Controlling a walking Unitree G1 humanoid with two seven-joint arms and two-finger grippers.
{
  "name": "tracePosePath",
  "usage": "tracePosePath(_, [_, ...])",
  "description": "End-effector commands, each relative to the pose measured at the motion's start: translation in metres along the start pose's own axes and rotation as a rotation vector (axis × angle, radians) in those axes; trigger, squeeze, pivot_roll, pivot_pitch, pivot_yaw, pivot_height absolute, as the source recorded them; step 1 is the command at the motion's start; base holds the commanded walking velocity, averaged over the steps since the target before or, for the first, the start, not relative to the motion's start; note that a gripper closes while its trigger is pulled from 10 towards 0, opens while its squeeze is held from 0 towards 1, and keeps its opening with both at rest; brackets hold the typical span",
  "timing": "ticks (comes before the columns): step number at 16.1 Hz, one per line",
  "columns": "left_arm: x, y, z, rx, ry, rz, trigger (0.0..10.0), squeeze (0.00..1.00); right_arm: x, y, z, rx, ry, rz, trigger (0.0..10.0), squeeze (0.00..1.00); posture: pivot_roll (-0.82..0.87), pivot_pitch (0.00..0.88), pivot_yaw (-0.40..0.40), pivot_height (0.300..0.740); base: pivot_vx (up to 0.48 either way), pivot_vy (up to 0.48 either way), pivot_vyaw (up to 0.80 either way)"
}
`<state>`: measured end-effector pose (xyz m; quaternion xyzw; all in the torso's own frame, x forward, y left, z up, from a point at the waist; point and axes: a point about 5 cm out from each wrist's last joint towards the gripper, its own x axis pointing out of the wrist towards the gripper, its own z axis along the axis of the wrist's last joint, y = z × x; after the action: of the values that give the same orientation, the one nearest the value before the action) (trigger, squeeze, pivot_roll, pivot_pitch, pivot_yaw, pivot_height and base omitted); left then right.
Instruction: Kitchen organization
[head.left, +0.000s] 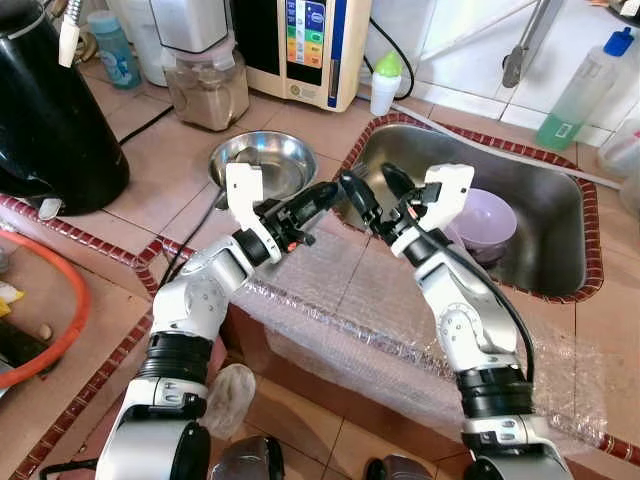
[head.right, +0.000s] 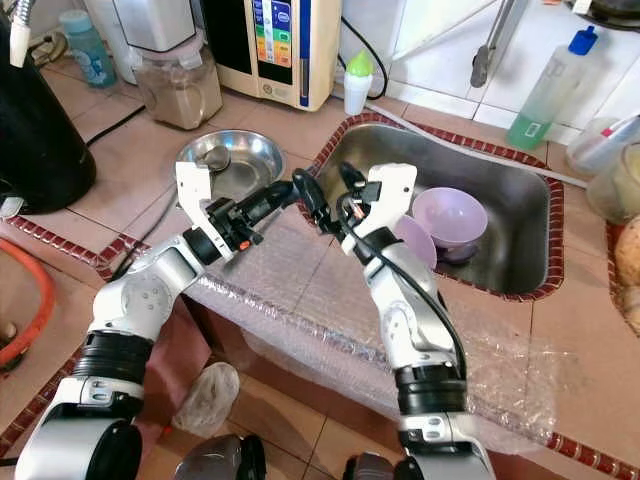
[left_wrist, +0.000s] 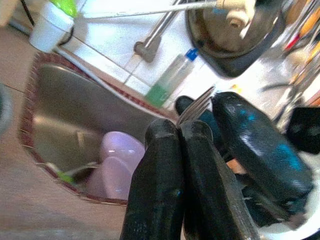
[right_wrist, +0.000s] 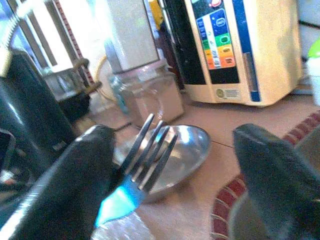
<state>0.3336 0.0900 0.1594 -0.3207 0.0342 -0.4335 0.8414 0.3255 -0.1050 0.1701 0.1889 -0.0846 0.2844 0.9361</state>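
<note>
A fork with steel tines (left_wrist: 196, 104) is held over the counter beside the sink (head.left: 560, 200). My left gripper (head.left: 330, 192) is shut on it, fingers pressed together around the handle. My right gripper (head.left: 370, 188) faces it tip to tip with its fingers spread wide. In the right wrist view the tines stand right beside one right finger (right_wrist: 80, 170); I cannot tell if they touch. Two purple bowls (head.left: 482, 222) lie in the sink. A steel bowl (head.left: 262, 160) sits on the tiled counter behind the left gripper.
Bubble wrap (head.left: 340, 300) covers the counter's front edge under both arms. A black appliance (head.left: 50, 110), a blender jar (head.left: 205, 85), a water purifier (head.left: 300, 45) and a green-capped bottle (head.left: 385, 85) line the back. A soap bottle (head.left: 580, 90) stands behind the sink.
</note>
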Motion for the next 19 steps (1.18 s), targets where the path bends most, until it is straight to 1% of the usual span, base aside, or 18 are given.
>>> tracePosePath(1, [0.003,-0.005,0.009,-0.036,-0.021,-0.033,0.0,0.00,0.002,-0.002,0.002,0.038,-0.003,0.002,2.2,0.00,-0.01,0.000,0.035,0.740,0.000,0.000,0.00])
tracePosePath(2, [0.004,-0.006,0.011,-0.089,-0.031,-0.050,0.0,0.00,0.003,-0.003,-0.001,0.078,0.000,-0.005,3.5,0.00,-0.01,0.000,0.037,0.740,0.000,0.000,0.00])
tracePosePath(3, [0.004,-0.007,0.011,-0.097,-0.029,-0.055,0.0,0.00,0.003,-0.004,-0.001,0.086,0.000,-0.005,2.5,0.00,-0.01,0.000,0.037,0.740,0.000,0.000,0.00])
tracePosePath(4, [0.005,-0.009,0.011,-0.129,-0.024,-0.071,0.0,0.00,0.006,-0.003,-0.001,0.105,-0.001,0.010,0.0,0.00,-0.01,0.000,0.040,0.740,0.000,0.000,0.00])
tracePosePath(6, [0.005,-0.012,0.009,-0.150,0.000,-0.083,0.0,0.00,0.011,-0.005,0.002,0.159,-0.014,0.020,0.0,0.00,0.00,0.000,0.042,0.740,0.000,0.000,0.00])
tracePosePath(9, [0.005,-0.013,0.008,-0.165,0.026,-0.088,0.0,0.00,0.014,-0.007,0.005,0.192,-0.001,0.062,0.0,0.00,0.00,0.000,0.044,0.740,0.000,0.000,0.00])
tracePosePath(11, [0.005,-0.015,0.006,-0.166,0.052,-0.093,0.0,0.00,0.016,-0.006,0.005,0.234,0.011,0.101,0.0,0.00,0.00,0.000,0.042,0.740,0.000,0.000,0.00])
tracePosePath(13, [0.004,-0.015,0.007,-0.171,0.052,-0.091,0.0,0.00,0.016,-0.005,0.005,0.265,0.007,0.117,0.0,0.00,0.00,0.000,0.041,0.740,0.000,0.000,0.00])
tracePosePath(17, [0.002,-0.013,0.007,-0.173,0.057,-0.077,0.0,0.00,0.013,-0.005,-0.001,0.274,0.028,0.118,0.0,0.00,0.00,0.000,0.044,0.740,0.000,0.000,0.00])
tracePosePath(18, [0.002,-0.012,0.007,-0.166,0.060,-0.071,0.0,0.00,0.012,-0.006,-0.002,0.265,0.031,0.108,0.0,0.00,0.00,0.000,0.045,0.740,0.000,0.000,0.00])
tracePosePath(19, [0.001,-0.011,0.008,-0.139,0.058,-0.050,0.0,0.00,0.011,-0.007,-0.002,0.243,0.037,0.095,0.0,0.00,0.00,0.000,0.045,0.740,0.000,0.000,0.00])
